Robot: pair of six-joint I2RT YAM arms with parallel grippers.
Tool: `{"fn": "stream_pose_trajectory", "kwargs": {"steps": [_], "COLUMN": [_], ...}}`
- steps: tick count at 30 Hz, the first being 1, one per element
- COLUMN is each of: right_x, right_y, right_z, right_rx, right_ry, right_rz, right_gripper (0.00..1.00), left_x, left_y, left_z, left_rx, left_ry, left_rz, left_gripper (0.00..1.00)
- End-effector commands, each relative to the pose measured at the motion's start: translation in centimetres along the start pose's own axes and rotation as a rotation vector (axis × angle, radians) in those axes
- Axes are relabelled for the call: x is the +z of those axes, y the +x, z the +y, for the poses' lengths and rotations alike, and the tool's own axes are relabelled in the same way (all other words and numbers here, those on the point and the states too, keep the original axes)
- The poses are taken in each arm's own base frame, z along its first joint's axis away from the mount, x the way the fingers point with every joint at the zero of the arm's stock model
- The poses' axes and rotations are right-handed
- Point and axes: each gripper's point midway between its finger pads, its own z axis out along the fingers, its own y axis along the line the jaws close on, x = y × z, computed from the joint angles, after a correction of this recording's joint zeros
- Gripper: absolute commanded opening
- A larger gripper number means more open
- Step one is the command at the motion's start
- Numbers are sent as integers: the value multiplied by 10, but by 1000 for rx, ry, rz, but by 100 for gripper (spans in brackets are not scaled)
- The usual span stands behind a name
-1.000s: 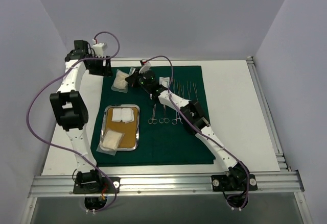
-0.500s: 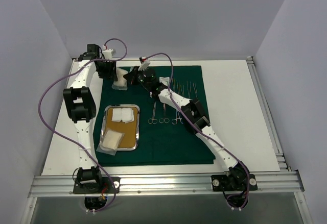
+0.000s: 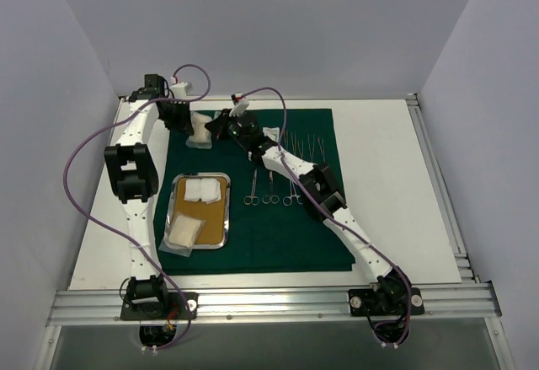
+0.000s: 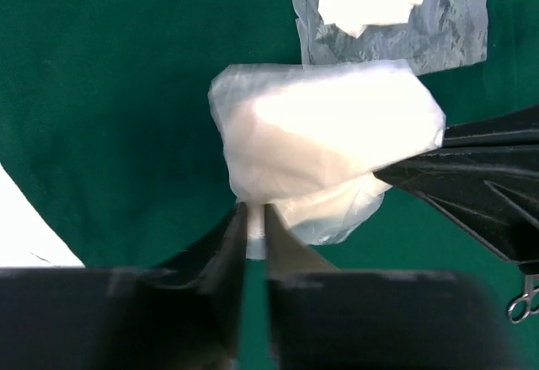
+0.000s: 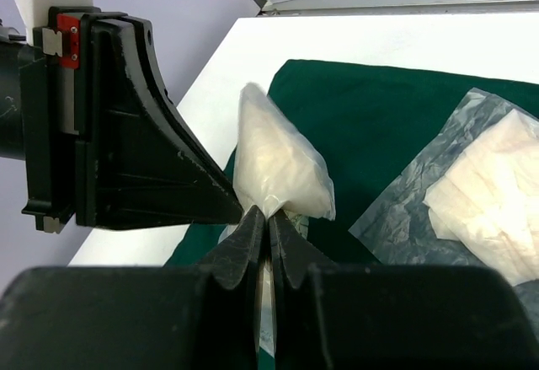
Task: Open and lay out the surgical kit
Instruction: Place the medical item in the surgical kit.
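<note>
**Two grippers work on one gauze packet at the far left of the green cloth**

My left gripper (image 4: 254,222) has its two black fingers slightly apart at the lower edge of a clear plastic packet of white gauze (image 4: 328,147). My right gripper (image 5: 263,218) comes in from the other side. Its fingers are closed on a thin edge of the same packet, with only film between them. The packet stands on edge between the two grippers, puffed and creased, at the far left corner of the dark green cloth drape (image 3: 278,227), which lies flat on the white table (image 3: 387,185).

Near the held packet, to its right, a second gauze packet (image 5: 484,189) lies flat on the cloth, its clear wrapper loose around the white pad.

Closer to my bases, on the left half of the cloth, sits the rectangular steel tray (image 3: 228,210) with a tan liner (image 3: 210,218) inside. Two white gauze squares (image 3: 202,189) rest side by side at the tray's far end. A third gauze packet (image 3: 182,233) lies across the tray's near left corner, partly over the rim.

To the right of the tray, three steel ring-handled instruments (image 3: 271,190) lie side by side on the cloth, rings toward me. Beyond them is a row of thin steel tools (image 3: 305,144), too small to tell apart.
</note>
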Motion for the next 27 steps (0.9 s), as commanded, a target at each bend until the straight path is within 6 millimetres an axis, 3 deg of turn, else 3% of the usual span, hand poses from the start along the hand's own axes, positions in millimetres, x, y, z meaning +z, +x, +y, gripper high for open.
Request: {"fn": "stream_pose_trajectory", "kwargs": {"steps": [1,4,5,10,20,24,27], "right_x": [-4,-6,-7,-13,-33,-36,-37], "right_y": [-51,-54,-51,-61,-96,-100,-102], "right_z": [35,33,30,29,81,88,94], "right_rx": [-13,1,13,59,-4,-15,-12], "right_ry": [-79,-92,-93,-136,-340,-360,-375], "right_rz": [-88,-95,-92,-104,-119,-120,-121], "right_gripper": [0,0,0,0,0,0,0], "left_x": [-4,-7,-8,-18,-48,-65,-65], "left_y": [-6,-4,-3,-1,-7,-23,-26], "left_z": [-5,-3,-5,-6,-28,-44,-47], "left_rx": [9,2,-2,3,88,125,117], "left_ry": [14,43,60,154,258,302,307], "left_rz": [-14,-15,-17,-38,-91,-175,-192], "left_gripper": [26,54,56,57,64,66,66]}}
